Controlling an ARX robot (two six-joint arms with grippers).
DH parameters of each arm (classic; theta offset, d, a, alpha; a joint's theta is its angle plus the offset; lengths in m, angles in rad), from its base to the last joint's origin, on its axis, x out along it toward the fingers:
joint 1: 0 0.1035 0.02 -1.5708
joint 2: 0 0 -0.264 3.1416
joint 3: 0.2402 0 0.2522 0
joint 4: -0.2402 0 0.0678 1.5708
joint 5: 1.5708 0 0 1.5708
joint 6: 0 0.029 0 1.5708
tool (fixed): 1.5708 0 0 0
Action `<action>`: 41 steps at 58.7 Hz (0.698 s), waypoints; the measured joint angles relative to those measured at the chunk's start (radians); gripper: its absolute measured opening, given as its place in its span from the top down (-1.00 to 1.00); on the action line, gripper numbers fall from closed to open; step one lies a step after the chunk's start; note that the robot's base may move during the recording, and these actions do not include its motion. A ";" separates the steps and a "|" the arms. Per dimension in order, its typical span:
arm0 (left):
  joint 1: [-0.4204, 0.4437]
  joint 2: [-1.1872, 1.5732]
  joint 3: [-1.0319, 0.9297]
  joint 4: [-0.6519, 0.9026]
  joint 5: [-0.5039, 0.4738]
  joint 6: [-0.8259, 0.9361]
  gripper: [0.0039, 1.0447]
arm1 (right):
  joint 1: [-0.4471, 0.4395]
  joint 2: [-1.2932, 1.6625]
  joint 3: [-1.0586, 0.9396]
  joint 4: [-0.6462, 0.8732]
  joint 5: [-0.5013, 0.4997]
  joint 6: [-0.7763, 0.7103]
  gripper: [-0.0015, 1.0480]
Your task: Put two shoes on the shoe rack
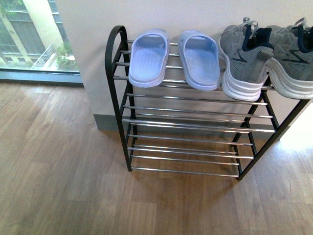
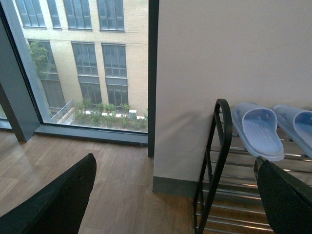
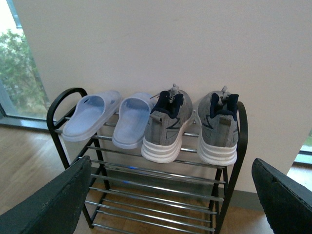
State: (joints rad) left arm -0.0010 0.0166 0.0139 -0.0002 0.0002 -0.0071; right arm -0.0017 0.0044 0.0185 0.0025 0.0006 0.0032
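Two grey sneakers, one (image 3: 165, 129) beside the other (image 3: 218, 127), sit heels out on the top tier of the shoe rack (image 3: 146, 175), at its right end, with two pale blue slippers (image 1: 149, 56) (image 1: 199, 58) to their left. My front camera cuts off the outer sneaker and the rack's right frame. Both my left gripper (image 2: 170, 204) and right gripper (image 3: 170, 195) stand wide apart and hold nothing, only their dark fingers (image 3: 53, 200) showing.

- Shoe rack (image 1: 119, 88) on wooden floor (image 1: 58, 171), against wall.
- Top tier: two pale blue slippers (image 1: 149, 56) (image 1: 199, 58) toward rack's left, two grey sneakers (image 1: 244, 61) (image 1: 293, 61) side by side toward its right.
- Lower tiers bare.
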 joint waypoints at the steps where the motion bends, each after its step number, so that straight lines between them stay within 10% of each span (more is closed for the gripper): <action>1: 0.000 0.000 0.000 0.000 0.000 0.000 -0.83 | 0.000 0.000 0.000 0.000 0.000 0.000 -0.82; 41: 0.000 0.000 0.000 0.000 0.000 0.000 -0.83 | 0.000 0.000 0.000 0.000 0.000 0.000 -0.82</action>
State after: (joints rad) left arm -0.0006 0.0166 0.0139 -0.0002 -0.0002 -0.0071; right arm -0.0017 0.0048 0.0185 0.0025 0.0002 0.0032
